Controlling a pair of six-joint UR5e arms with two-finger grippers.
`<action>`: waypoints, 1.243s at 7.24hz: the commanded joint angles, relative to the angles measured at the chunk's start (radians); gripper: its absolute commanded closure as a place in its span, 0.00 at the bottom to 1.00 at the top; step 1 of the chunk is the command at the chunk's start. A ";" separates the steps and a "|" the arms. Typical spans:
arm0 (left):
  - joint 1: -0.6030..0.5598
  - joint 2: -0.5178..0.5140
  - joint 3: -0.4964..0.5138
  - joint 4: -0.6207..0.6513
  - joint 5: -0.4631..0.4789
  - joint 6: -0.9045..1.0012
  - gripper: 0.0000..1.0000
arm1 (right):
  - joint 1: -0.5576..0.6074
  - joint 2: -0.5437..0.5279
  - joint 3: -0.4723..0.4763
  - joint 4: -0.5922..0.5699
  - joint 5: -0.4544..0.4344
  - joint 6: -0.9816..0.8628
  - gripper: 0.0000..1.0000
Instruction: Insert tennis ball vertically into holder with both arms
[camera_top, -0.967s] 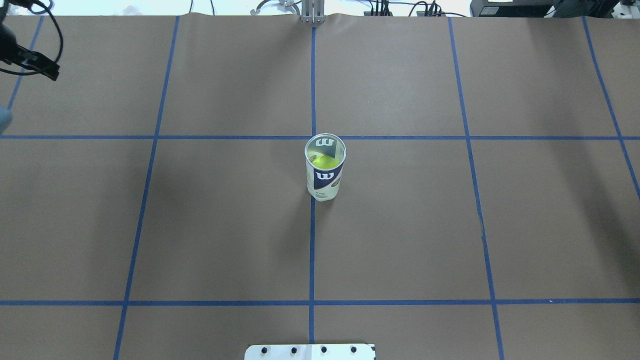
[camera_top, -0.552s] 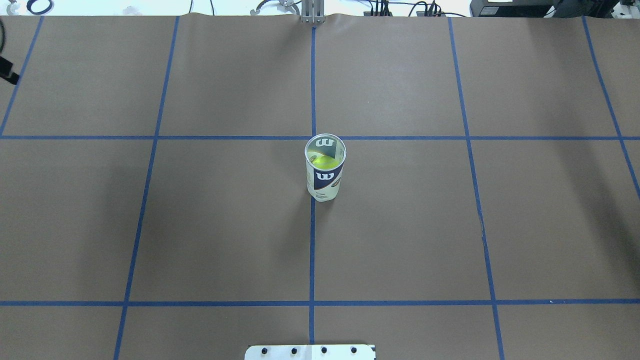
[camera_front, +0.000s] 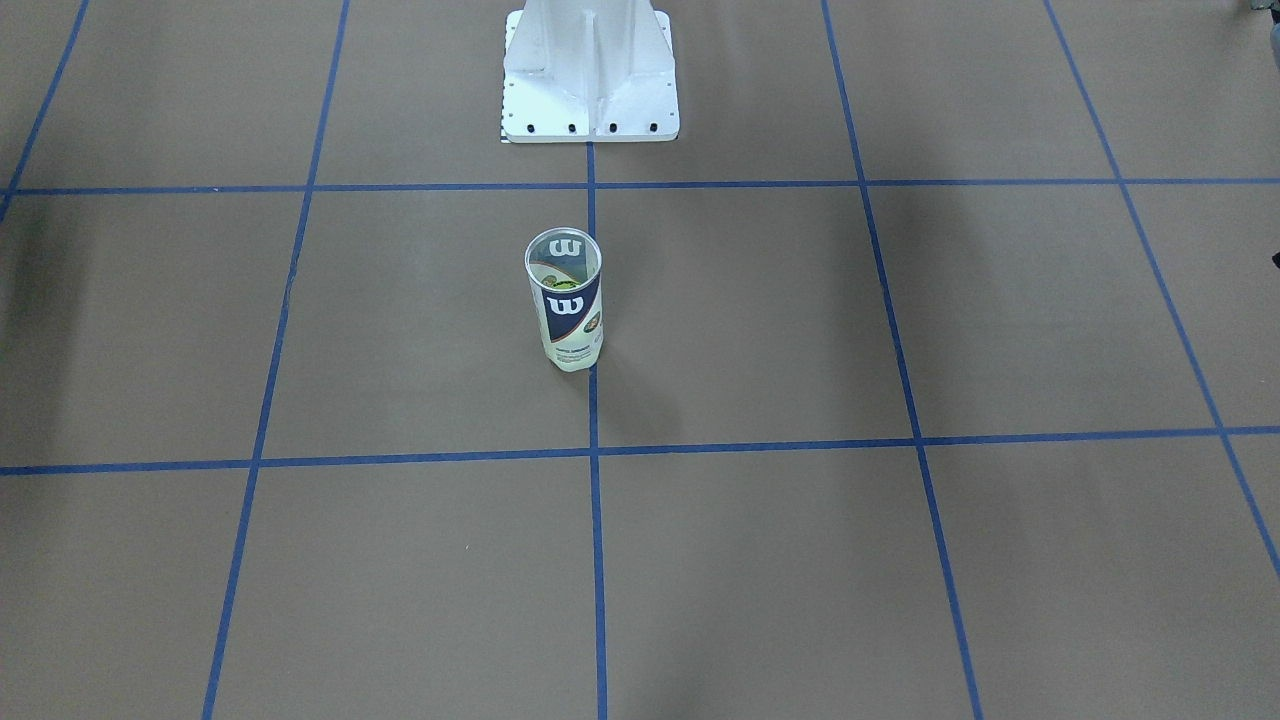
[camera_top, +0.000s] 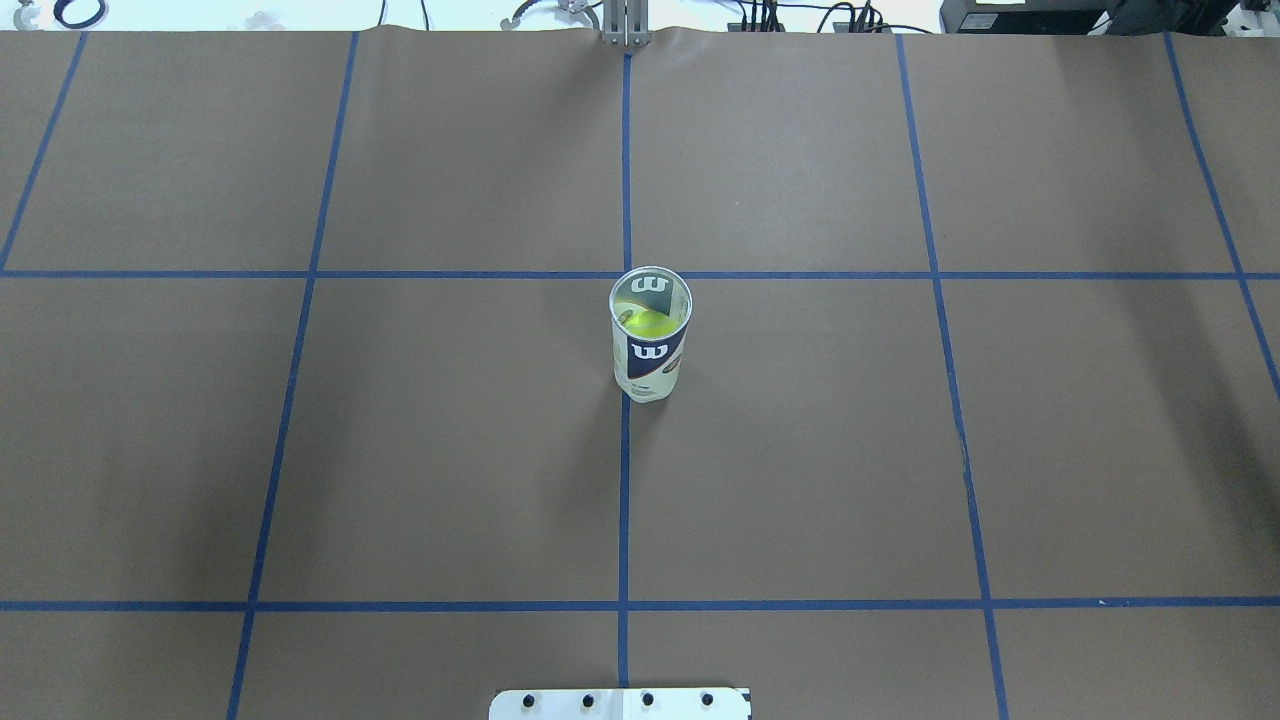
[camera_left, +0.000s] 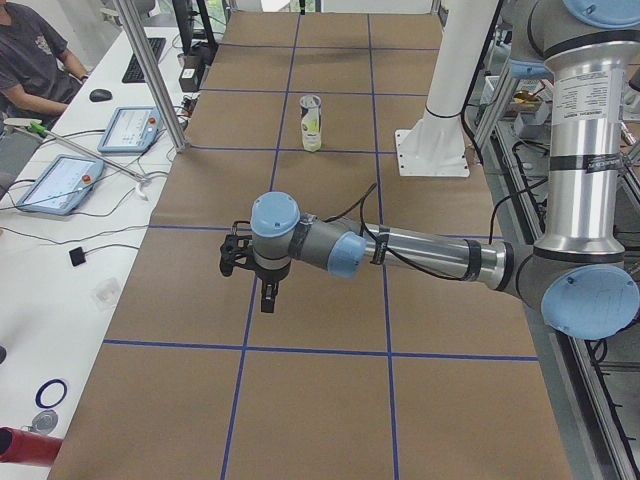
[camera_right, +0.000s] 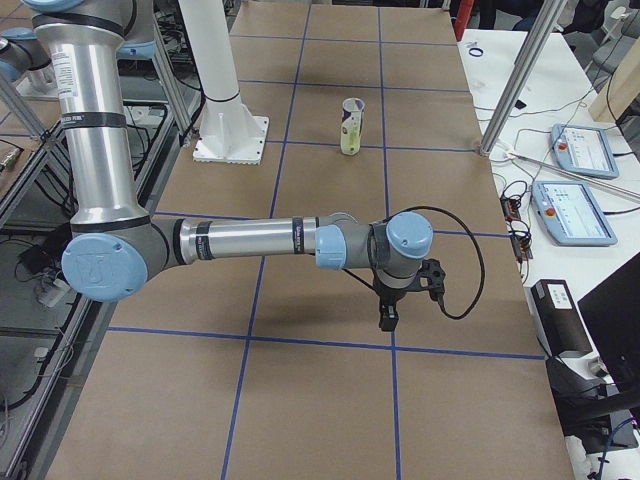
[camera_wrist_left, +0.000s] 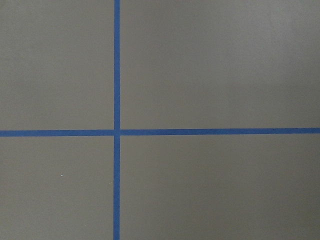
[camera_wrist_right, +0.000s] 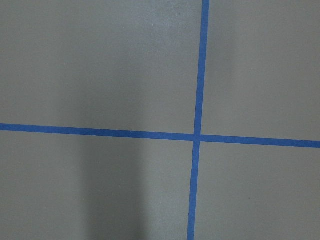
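Observation:
The holder (camera_top: 650, 340), a clear can with a navy "W" label, stands upright on the centre tape line, also seen in the front view (camera_front: 564, 305). A yellow-green tennis ball (camera_top: 646, 322) lies inside it, below the metal rim. Neither gripper appears in the overhead or front view. The left gripper (camera_left: 268, 298) hangs over the table's left end, pointing down, far from the holder (camera_left: 311, 122). The right gripper (camera_right: 388, 318) hangs likewise over the right end, far from the holder (camera_right: 351, 125). I cannot tell whether either is open or shut. Both wrist views show only brown paper and blue tape.
The white pedestal (camera_front: 590, 90) stands at the robot's side of the table behind the holder. Blue tape divides the brown table (camera_top: 800, 450) into squares. A seated person (camera_left: 30, 55) and tablets (camera_left: 125, 128) are at a side desk beyond the far edge.
The left gripper, seen at the overhead view's left edge a second ago, has slid out of that view to the left. The holder has not moved.

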 joint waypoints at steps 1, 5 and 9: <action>0.003 -0.013 -0.007 -0.001 0.012 -0.008 0.00 | 0.000 -0.017 0.005 0.000 0.001 0.001 0.01; 0.007 0.035 -0.086 -0.001 -0.057 -0.003 0.00 | 0.000 -0.042 -0.023 0.099 0.007 0.014 0.01; 0.007 0.048 -0.106 -0.004 -0.064 -0.002 0.00 | 0.000 -0.055 0.027 0.106 0.114 0.017 0.01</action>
